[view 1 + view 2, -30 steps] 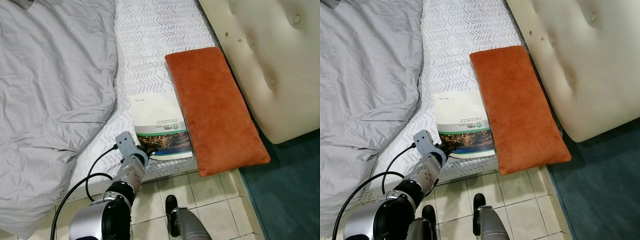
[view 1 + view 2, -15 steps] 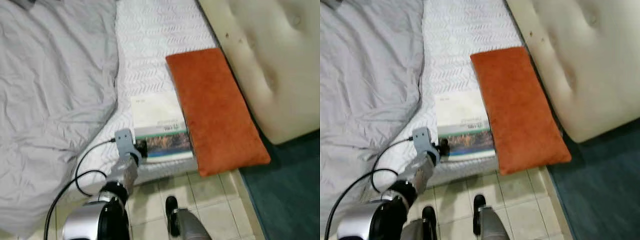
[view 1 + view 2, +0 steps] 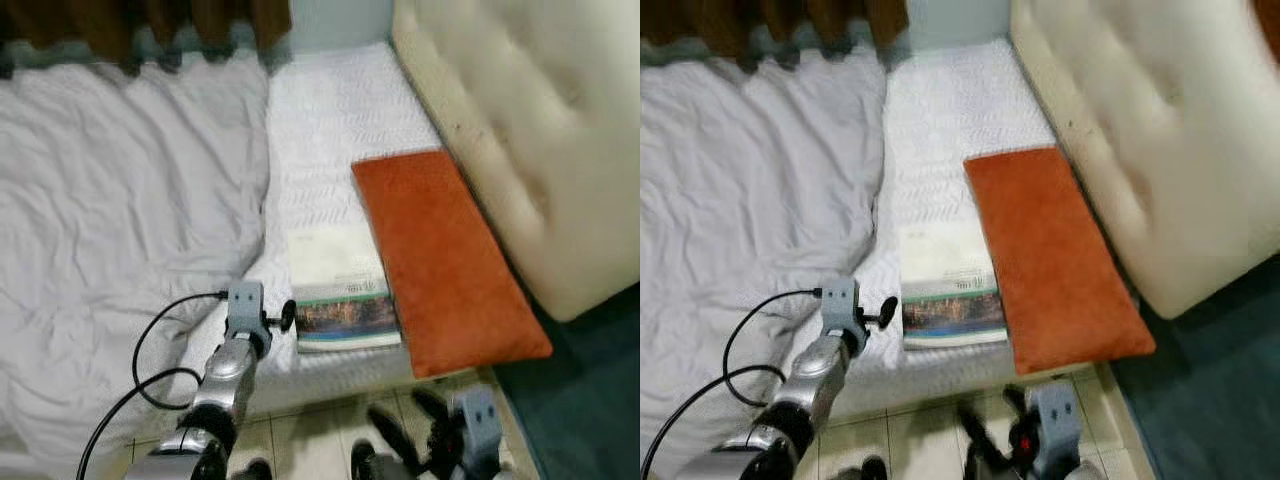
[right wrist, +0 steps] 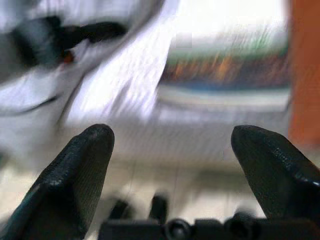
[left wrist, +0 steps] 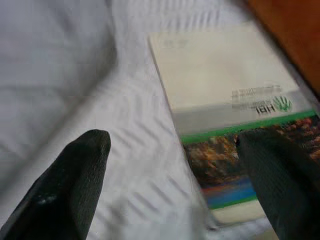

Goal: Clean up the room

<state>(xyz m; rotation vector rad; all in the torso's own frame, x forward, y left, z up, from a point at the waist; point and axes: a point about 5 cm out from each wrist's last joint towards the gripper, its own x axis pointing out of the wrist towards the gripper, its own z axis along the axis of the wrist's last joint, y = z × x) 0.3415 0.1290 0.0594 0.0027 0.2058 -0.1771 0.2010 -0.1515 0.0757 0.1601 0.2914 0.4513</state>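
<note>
The left hand [image 3: 287,316], fingers spread apart, hovers at the near-left corner of a magazine [image 3: 342,293] lying on the white bed [image 3: 330,120]. The right hand [image 4: 175,165], also spread, hangs over the tiled floor [image 3: 910,425] below the magazine. An orange cushion [image 3: 440,255] touches the magazine's right edge; a grey duvet [image 3: 110,220] lies left.

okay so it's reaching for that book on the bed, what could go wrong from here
The book lies flat on the mattress, tight against the orange cushion, so the open left gripper may struggle to get a finger beneath it. The book sits near the bed's edge and could be nudged onto the tiled floor. The views are blurred, so aim may be off.
</note>
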